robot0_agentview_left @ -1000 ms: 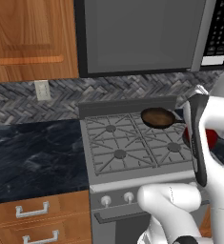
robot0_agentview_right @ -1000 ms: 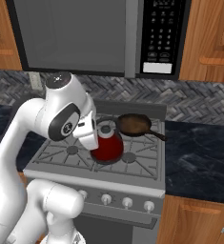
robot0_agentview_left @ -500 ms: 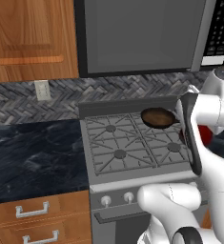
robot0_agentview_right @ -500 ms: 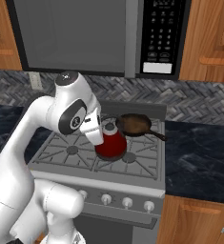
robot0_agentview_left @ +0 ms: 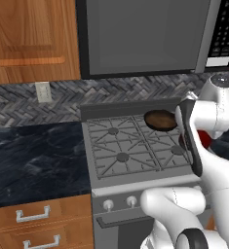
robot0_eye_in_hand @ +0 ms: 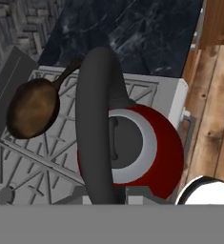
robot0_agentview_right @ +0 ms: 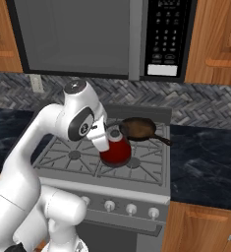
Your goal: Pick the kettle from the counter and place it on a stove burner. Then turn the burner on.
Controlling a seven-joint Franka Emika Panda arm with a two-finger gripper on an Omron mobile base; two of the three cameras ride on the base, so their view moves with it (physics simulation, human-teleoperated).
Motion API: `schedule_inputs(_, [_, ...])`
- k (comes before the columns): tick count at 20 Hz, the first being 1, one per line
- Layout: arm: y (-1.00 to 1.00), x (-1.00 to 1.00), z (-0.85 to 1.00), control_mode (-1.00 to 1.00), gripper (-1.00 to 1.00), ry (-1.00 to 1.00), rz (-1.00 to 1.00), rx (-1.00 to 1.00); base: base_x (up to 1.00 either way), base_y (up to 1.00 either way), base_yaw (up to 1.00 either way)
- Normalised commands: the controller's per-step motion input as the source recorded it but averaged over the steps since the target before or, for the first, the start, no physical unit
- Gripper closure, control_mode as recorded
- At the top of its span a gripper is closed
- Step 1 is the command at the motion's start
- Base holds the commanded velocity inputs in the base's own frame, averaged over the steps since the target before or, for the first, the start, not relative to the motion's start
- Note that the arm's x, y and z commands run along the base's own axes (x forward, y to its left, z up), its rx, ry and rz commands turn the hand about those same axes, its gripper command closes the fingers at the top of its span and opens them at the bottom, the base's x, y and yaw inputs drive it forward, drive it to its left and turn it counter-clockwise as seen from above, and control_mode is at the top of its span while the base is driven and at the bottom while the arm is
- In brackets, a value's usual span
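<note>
End effector point(robot0_agentview_right: 105, 140) holding kettle point(robot0_agentview_right: 117, 151) by handle, frame centre, over front-right stove burner point(robot0_agentview_right: 132, 163). Risk: off-centre drop tips kettle, clips skillet point(robot0_agentview_right: 137, 128).

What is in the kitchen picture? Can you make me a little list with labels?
kettle: red kettle with a silvery lid and dark arched handle, over the stove's front right grate
skillet: brown skillet on the back right burner, handle pointing right
stove: grey stove with four burners and knobs along the front
gripper: at the kettle's handle, hidden behind the arm; open or shut cannot be told
counter: black stone counter on both sides of the stove
microwave: above the stove
</note>
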Motion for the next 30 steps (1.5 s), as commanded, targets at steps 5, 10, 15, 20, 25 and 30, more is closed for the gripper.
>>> schedule_inputs(5, [-0.03,0.14,-0.12,-1.00,1.00,0.00,0.00,0.00,0.00,0.00,0.00])
schedule_inputs(10, [-0.13,0.12,-0.06,-1.00,1.00,0.00,0.00,0.00,0.00,0.00,0.00])
schedule_inputs(15, [-0.11,0.10,-0.05,-1.00,1.00,0.00,0.00,0.00,0.00,0.00,0.00])
schedule_inputs(20, [0.00,0.08,-0.08,-1.00,1.00,0.00,0.00,0.00,0.00,0.00,0.00])
schedule_inputs(25, [0.00,0.07,-0.15,-1.00,1.00,0.00,0.00,0.00,0.00,0.00,0.00])
schedule_inputs(30, [0.00,0.07,-0.20,-1.00,1.00,0.00,0.00,0.00,0.00,0.00,0.00])
